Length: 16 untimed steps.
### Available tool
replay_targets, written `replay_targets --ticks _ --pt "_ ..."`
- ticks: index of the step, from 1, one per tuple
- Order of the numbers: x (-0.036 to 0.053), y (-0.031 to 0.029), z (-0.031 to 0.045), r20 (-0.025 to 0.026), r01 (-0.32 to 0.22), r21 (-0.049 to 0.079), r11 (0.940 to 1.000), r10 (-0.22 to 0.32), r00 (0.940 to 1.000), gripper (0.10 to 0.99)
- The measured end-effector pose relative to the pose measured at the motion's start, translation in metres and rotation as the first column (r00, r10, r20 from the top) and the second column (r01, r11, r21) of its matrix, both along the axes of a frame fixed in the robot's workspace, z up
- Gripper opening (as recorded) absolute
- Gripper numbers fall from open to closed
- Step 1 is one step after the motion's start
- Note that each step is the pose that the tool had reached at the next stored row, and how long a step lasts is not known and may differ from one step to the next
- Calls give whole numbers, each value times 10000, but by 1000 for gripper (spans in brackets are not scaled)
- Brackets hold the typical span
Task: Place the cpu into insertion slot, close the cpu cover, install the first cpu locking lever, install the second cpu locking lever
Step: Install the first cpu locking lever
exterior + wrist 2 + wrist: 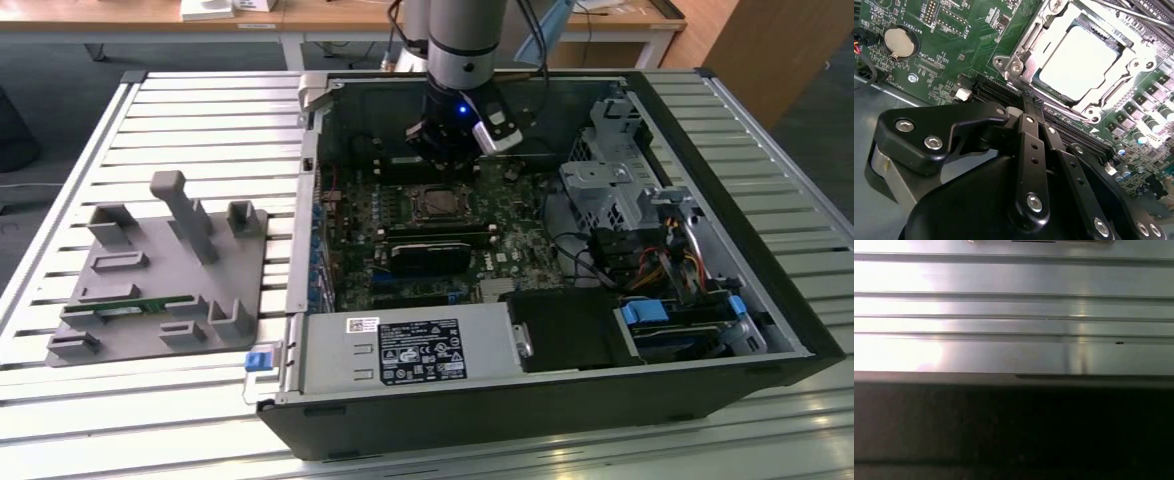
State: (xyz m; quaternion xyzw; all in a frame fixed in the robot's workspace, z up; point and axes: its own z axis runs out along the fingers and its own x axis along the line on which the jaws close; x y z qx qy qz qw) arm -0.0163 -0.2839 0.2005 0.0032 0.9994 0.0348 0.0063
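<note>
Second wrist view shows my gripper with its two black fingers pressed together at the tips, clenched on nothing that I can make out, hanging just short of the near edge of the socket. Beyond the tips the cpu lies flat in the insertion slot, its pale metal top bright under the light, and the cpu cover looks folded down around it, the chip showing through the window. A thin locking lever runs along the far side of the frame; I cannot tell whether it is latched. From the exterior view I hover over the motherboard toward the back edge of the open computer case. I judge placing and covering done and the levers in hand; that calls for a narrow, steady push with closed tips.
</note>
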Motion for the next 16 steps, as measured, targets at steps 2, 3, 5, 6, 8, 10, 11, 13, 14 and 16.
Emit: replay_targets --ticks 2,3,5,6,8,10,11,13,14,16 --pt "0 0 -8 -1 1 -30 10000 -1 10000 106" --pt "0 -1 -11 -2 1 -44 10000 -1 10000 106" --pt "1 0 -21 1 0 -68 10000 0 10000 106" --pt "1 0 -26 1 1 -77 10000 -1 10000 106" --pt "1 0 -33 0 1 -86 10000 -1 10000 106" --pt "3 -1 -39 -3 1 -92 10000 -1 10000 106" --pt "4 -1 -41 -5 1 -89 10000 -1 10000 106" --pt "4 -1 -43 -2 1 -50 10000 -1 10000 106" --pt "5 1 -42 1 1 -41 10000 -1 10000 106" --pt "7 3 -11 8 2 -27 10000 -2 10000 106"
